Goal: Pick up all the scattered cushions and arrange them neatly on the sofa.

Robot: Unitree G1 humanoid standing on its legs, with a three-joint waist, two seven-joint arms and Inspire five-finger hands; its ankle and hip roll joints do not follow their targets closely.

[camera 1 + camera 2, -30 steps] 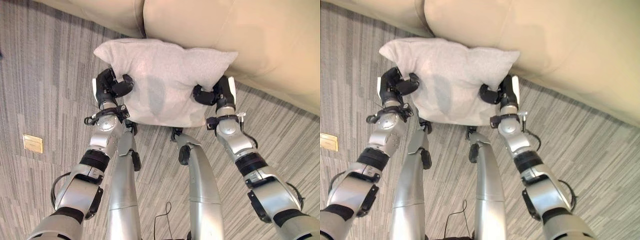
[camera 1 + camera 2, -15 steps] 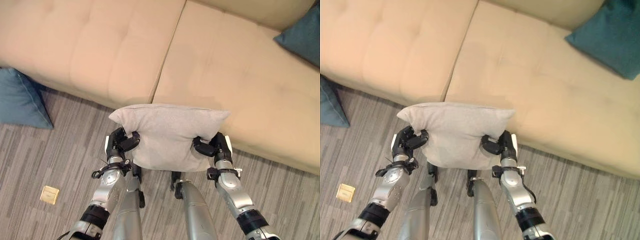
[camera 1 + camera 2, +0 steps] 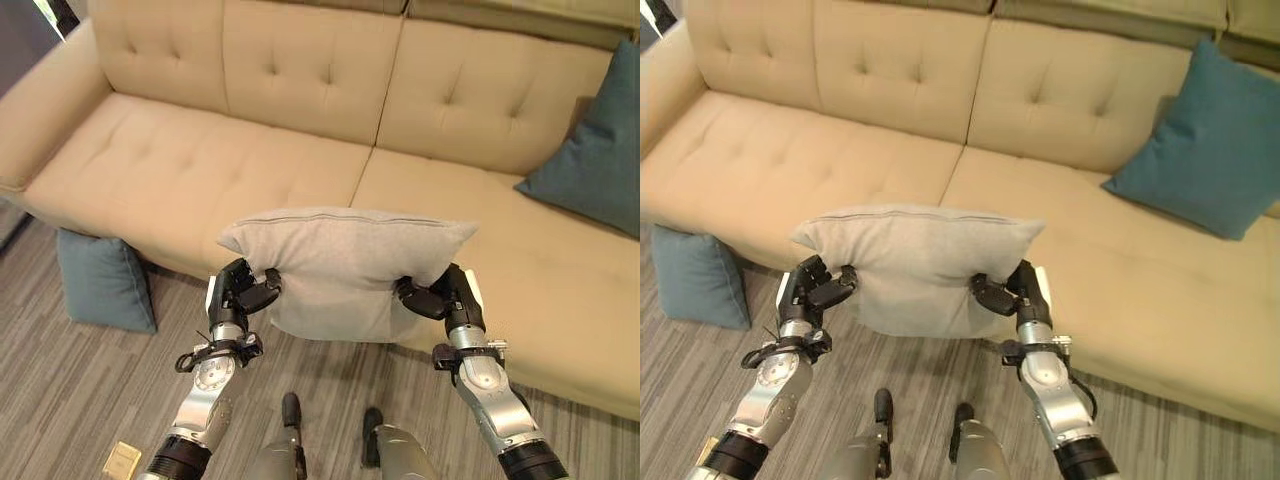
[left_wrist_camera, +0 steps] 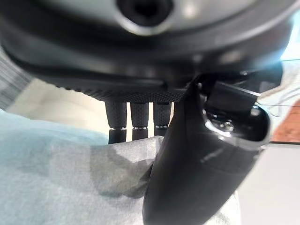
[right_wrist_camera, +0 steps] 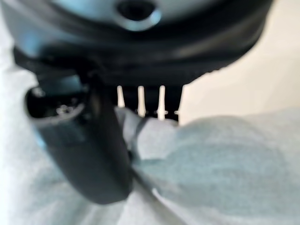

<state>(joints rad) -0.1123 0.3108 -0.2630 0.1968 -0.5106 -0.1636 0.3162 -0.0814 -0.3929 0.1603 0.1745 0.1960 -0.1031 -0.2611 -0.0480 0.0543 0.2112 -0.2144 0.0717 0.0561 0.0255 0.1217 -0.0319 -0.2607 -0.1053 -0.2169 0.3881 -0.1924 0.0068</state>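
You have the tan sofa (image 3: 200,170) ahead of you, one teal cushion (image 3: 1205,150) propped at its right end. A second blue cushion (image 3: 100,280) leans on the floor against the sofa's front left edge. Your left hand (image 3: 240,295) and right hand (image 3: 445,297) each pinch a side of the grey cushion (image 3: 345,265), held off the floor before the seat's front edge.

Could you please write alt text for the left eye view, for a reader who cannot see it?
A light grey cushion is held up between the left robot hand and right robot hand, in front of a beige sofa. A teal cushion leans on the sofa's right end; another blue cushion sits on the floor at left.
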